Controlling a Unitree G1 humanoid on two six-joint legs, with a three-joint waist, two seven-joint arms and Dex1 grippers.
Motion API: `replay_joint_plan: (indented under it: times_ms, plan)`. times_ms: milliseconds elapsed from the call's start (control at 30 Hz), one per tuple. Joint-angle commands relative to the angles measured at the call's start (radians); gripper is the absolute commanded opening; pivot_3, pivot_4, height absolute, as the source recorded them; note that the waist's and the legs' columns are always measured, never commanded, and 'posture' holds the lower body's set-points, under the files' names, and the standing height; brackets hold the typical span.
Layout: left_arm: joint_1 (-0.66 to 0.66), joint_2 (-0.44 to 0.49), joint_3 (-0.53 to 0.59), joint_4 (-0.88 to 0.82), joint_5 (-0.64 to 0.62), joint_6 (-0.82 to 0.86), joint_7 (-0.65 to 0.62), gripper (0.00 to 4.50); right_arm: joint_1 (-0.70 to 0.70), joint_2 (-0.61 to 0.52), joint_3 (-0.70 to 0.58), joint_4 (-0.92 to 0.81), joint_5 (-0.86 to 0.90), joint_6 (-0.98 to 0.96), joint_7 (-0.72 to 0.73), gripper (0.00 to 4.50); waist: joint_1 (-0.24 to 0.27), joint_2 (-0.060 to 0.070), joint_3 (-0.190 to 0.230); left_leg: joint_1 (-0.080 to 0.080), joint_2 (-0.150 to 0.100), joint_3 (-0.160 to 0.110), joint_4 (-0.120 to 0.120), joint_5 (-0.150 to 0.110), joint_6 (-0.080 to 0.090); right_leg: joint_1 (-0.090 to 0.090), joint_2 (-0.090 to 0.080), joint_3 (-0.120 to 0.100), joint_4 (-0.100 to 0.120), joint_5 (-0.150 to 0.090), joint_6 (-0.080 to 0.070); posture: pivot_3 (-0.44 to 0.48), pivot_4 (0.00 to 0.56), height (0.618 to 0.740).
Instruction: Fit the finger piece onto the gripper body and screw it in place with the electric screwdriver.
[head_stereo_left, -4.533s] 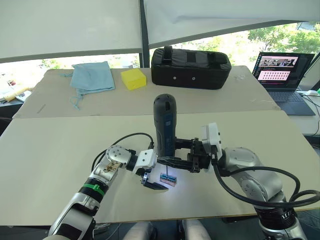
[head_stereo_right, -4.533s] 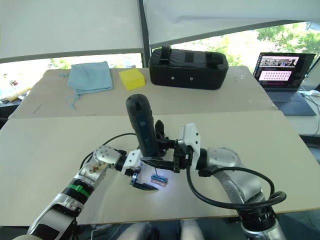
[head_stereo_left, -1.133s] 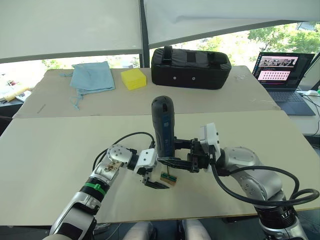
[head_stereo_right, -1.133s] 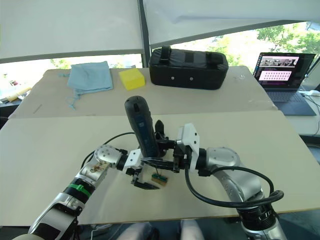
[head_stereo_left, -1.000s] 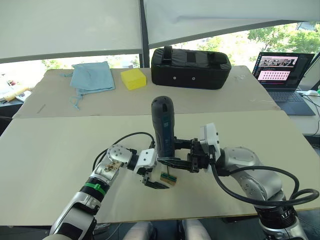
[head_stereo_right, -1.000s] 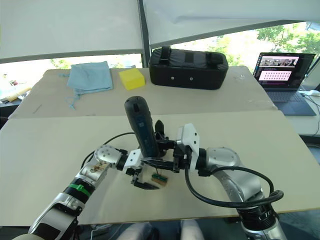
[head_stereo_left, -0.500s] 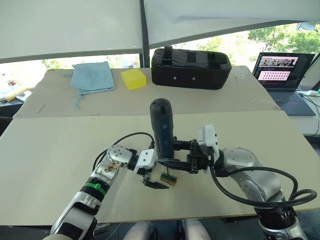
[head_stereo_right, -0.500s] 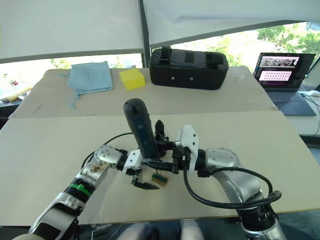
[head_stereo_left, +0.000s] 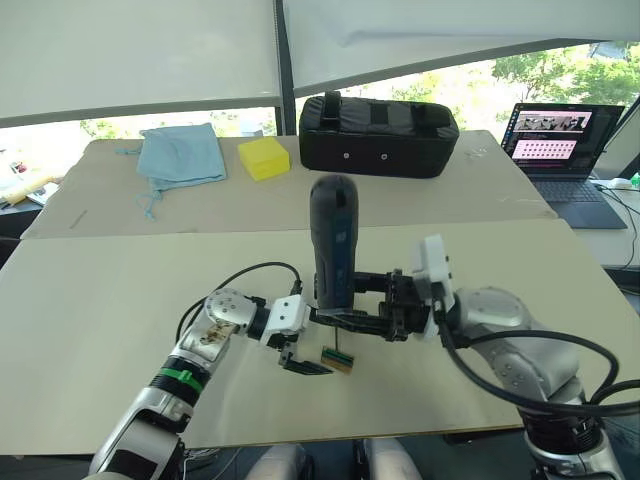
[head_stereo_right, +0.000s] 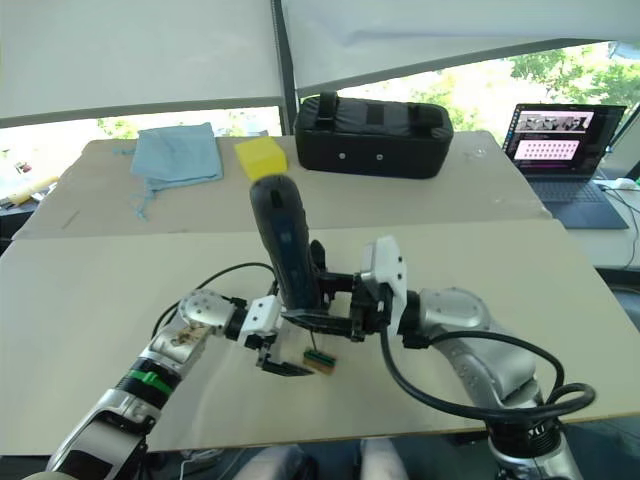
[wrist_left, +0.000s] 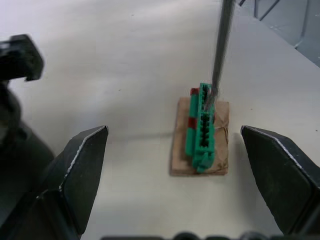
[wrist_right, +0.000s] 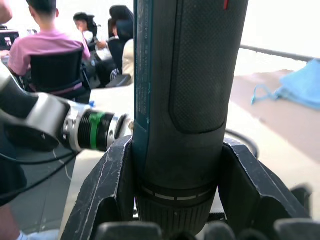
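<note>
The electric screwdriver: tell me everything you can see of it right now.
The electric screwdriver is a dark, thick-bodied cylinder with a rounded top, a bluish strip down its side and a textured grip panel. It stands nearly upright, clamped low on its body between the fingers of the right gripper. Its thin metal bit points down and meets one end of the green-and-brown block lying on the table, between the open fingers of the left gripper.
</note>
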Motion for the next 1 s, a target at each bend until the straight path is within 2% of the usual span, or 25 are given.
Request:
replay_joint_plan:
  times_ms: [33, 233, 333, 500, 600, 700, 800, 900, 1000]
  plan:
    - [0.048, 0.051, 0.068, -0.105, -0.058, 0.078, 0.03, 4.5, -0.056, -0.013, -0.087, -0.083, 0.11, 0.043, -0.054, 1.92, 0.001, 0.0, 0.0, 0.0, 0.0, 0.0, 0.0, 0.0, 0.0, 0.0, 0.0, 0.0, 0.0, 0.0, 0.0, 0.0, 0.15, 0.74]
    - [0.126, 0.062, 0.158, -0.228, -0.12, 0.268, 0.173, 4.5, -0.074, -0.059, -0.135, -0.113, 0.171, 0.085, -0.099, 1.92, 0.011, 0.0, 0.0, 0.0, 0.0, 0.0, 0.0, 0.0, 0.0, 0.001, 0.0, -0.001, 0.0, 0.0, 0.0, 0.0, 0.15, 0.74]
    - [0.133, 0.008, 0.158, -0.238, -0.088, 0.324, 0.302, 4.5, -0.07, -0.074, -0.147, -0.117, 0.182, 0.094, -0.113, 1.92, 0.013, 0.0, 0.0, 0.0, -0.001, 0.0, 0.001, 0.0, 0.0, 0.001, 0.0, -0.001, -0.001, 0.0, 0.0, 0.0, 0.15, 0.74]
    - [0.13, -0.093, 0.113, -0.236, -0.036, 0.359, 0.446, 4.5, -0.051, -0.086, -0.135, -0.123, 0.173, 0.085, -0.119, 1.92, 0.011, 0.0, 0.0, 0.001, 0.0, 0.0, 0.0, 0.0, 0.0, 0.002, 0.0, -0.001, -0.001, 0.0, 0.0, 0.0, 0.15, 0.74]
    - [0.097, -0.165, 0.09, -0.169, 0.017, 0.339, 0.54, 4.5, -0.046, -0.093, -0.13, -0.125, 0.164, 0.082, -0.119, 1.92, 0.016, 0.0, 0.0, 0.001, 0.0, 0.0, 0.001, 0.0, 0.0, 0.002, -0.001, 0.0, 0.0, 0.0, 0.0, 0.0, 0.15, 0.74]
    - [0.065, -0.199, 0.076, -0.092, 0.052, 0.3, 0.572, 4.5, -0.041, -0.101, -0.128, -0.127, 0.159, 0.081, -0.118, 1.92, 0.022, 0.0, 0.0, 0.001, 0.0, 0.0, 0.001, 0.0, 0.0, 0.003, -0.001, 0.0, -0.001, 0.0, 0.0, 0.0, 0.15, 0.74]
    - [0.01, -0.222, 0.07, 0.009, 0.072, 0.242, 0.578, 3.75, -0.038, -0.109, -0.129, -0.128, 0.156, 0.084, -0.119, 1.92, 0.024, 0.0, 0.0, 0.001, 0.0, 0.0, 0.001, 0.0, 0.0, 0.003, -0.001, 0.0, -0.001, 0.0, 0.0, 0.0, 0.15, 0.74]
    - [-0.041, -0.235, 0.063, 0.111, 0.077, 0.172, 0.539, 2.35, -0.029, -0.117, -0.128, -0.129, 0.153, 0.08, -0.118, 1.92, 0.031, 0.0, 0.0, 0.002, 0.0, 0.0, 0.001, 0.0, 0.0, 0.004, -0.001, 0.0, -0.001, 0.0, 0.0, 0.0, 0.15, 0.74]
    - [-0.104, -0.239, 0.054, 0.221, 0.064, 0.08, 0.432, 2.31, -0.014, -0.126, -0.13, -0.134, 0.148, 0.074, -0.113, 1.92, 0.037, 0.0, 0.0, 0.003, 0.0, 0.0, 0.001, 0.0, 0.0, 0.006, -0.001, -0.001, -0.002, 0.0, 0.0, 0.0, 0.15, 0.74]
